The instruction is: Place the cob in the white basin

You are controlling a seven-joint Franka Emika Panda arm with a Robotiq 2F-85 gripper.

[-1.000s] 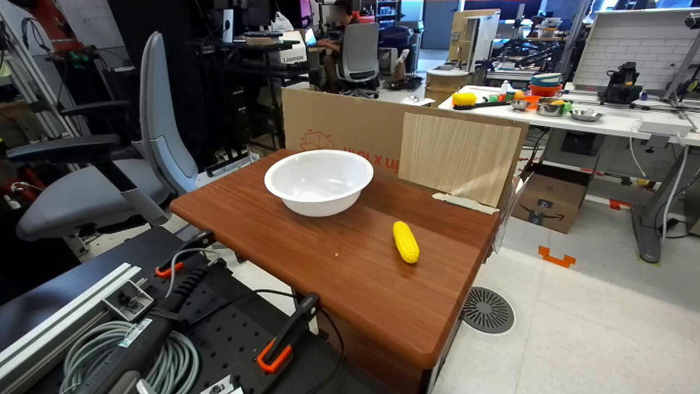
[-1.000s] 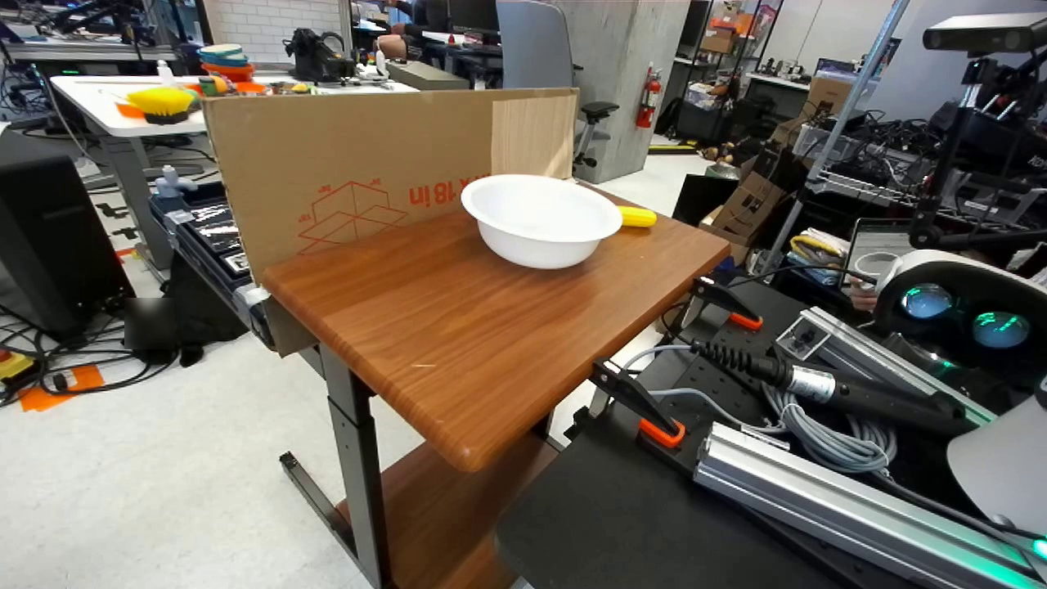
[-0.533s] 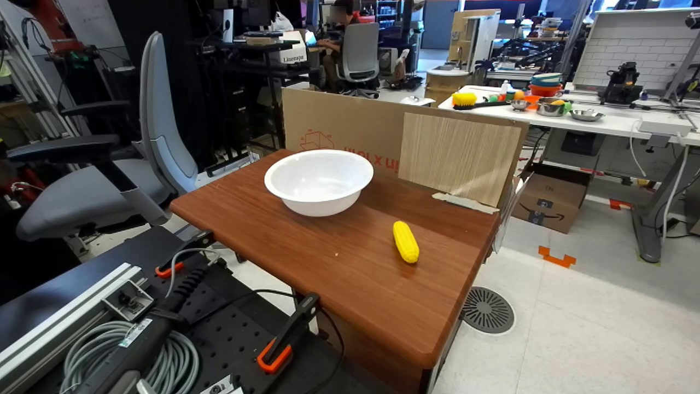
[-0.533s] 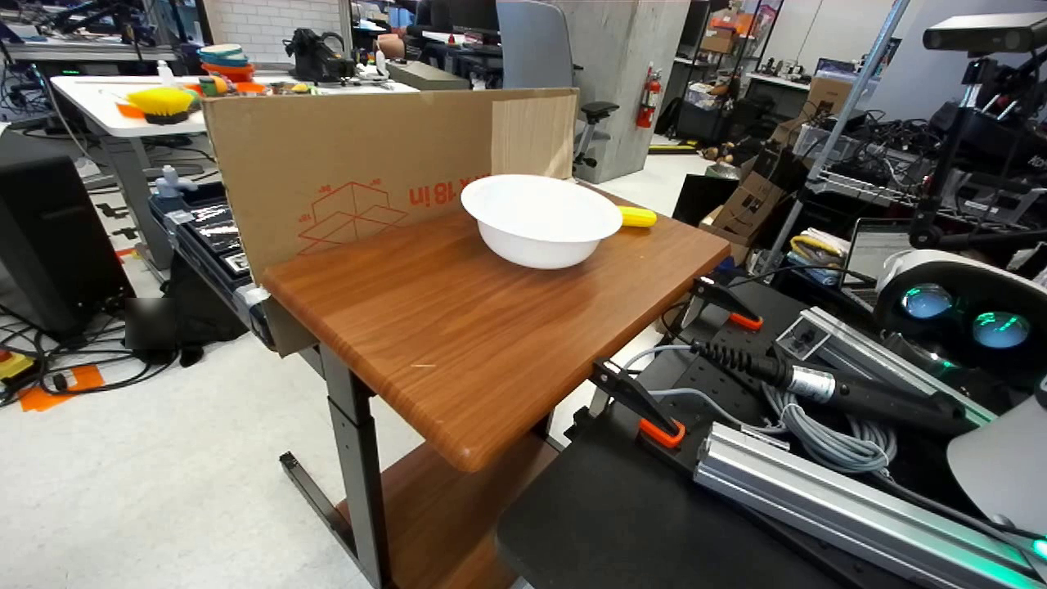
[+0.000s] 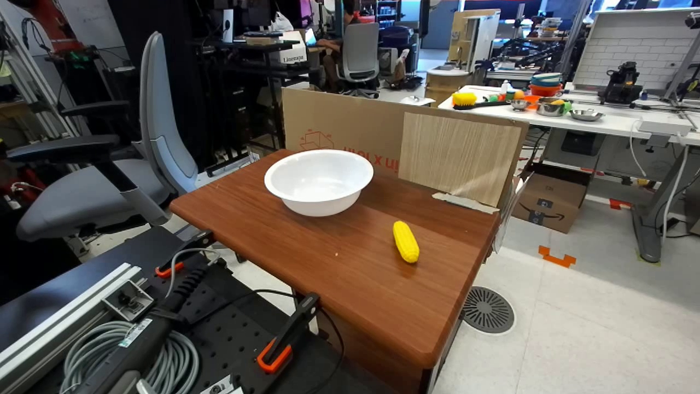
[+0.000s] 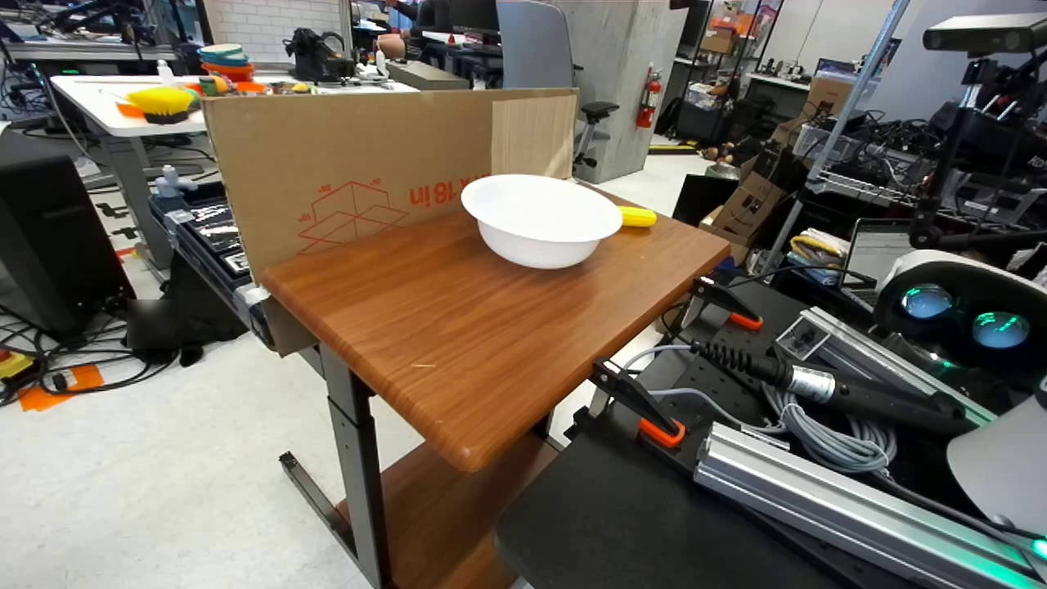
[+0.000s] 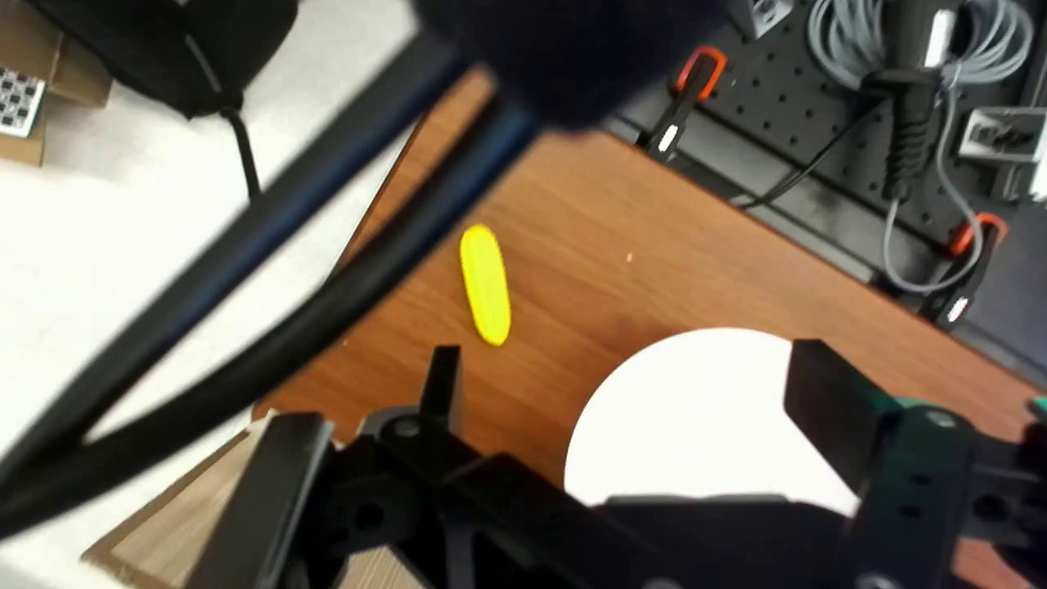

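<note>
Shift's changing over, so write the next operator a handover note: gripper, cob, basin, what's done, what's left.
The gripper is open and holds nothing, by the wrist view.
The white basin stands upright on the brown table.
The cob lies on the same table, apart from the basin; in an exterior view the basin partly hides it.
Done: neither pick nor place.
Left: grasp the cob, lift it over the rim, release it inside.

"Linenspa" on white box (image 5: pixel 293 49), "18 in" on cardboard (image 6: pixel 368 147)
</note>
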